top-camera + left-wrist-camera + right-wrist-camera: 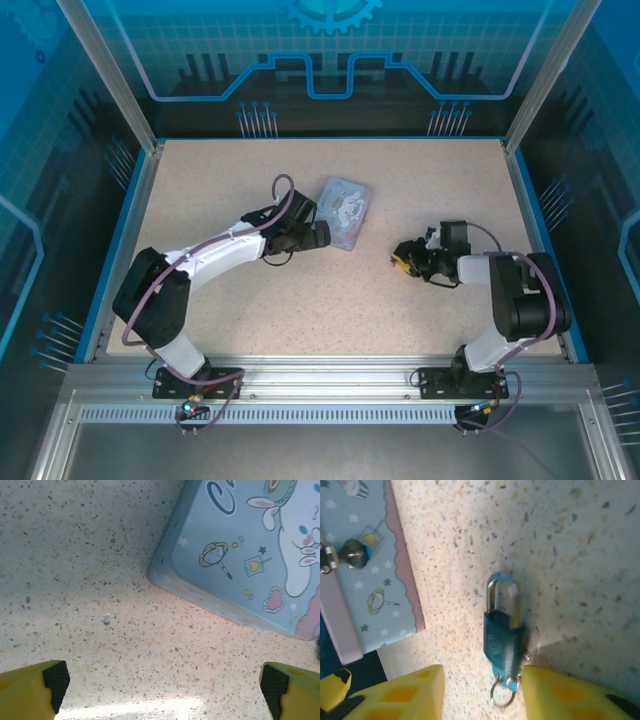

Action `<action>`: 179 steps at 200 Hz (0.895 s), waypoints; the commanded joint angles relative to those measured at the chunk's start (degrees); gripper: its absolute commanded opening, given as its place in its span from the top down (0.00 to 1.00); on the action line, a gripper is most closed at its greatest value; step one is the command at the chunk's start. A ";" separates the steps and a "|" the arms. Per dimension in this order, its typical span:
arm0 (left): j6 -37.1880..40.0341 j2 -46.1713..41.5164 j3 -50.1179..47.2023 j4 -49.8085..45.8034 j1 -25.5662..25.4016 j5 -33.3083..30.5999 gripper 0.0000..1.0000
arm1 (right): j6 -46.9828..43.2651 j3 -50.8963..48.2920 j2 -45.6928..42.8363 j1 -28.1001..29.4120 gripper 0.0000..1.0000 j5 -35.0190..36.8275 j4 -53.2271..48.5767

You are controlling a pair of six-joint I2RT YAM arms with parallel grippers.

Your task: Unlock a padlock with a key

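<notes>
The padlock [502,640] is small and dark teal with a silver shackle, and it lies on the speckled table. The key [509,679] has a blue head and a wire ring, and it sticks out of the padlock's bottom end. My right gripper [481,682] is open around that end. Its yellow fingers [565,695] stand on either side, and the right one is almost against the key. It sits right of centre in the top view, right gripper [400,257]. My left gripper [165,687] is wide open over bare table, just short of the box corner, left gripper [320,235].
A pale blue cartoon-printed box [345,212] lies flat near the table's middle, box [240,555], box [365,580]. A small dark round item [355,553] rests on its lid. Blue rails edge the table [250,160] on all sides but the front.
</notes>
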 commanded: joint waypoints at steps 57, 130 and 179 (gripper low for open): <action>3.69 -7.47 2.21 -4.61 3.24 0.23 0.01 | -6.18 -1.34 -20.00 -5.97 0.02 1.85 -21.09; 10.66 -18.45 -3.32 -0.77 6.55 -13.07 0.01 | -13.67 11.64 -26.84 -5.68 0.00 16.74 -35.28; 32.23 -26.27 -16.59 18.49 7.08 -26.82 0.01 | -18.27 12.88 -25.54 -1.91 0.00 41.56 -27.51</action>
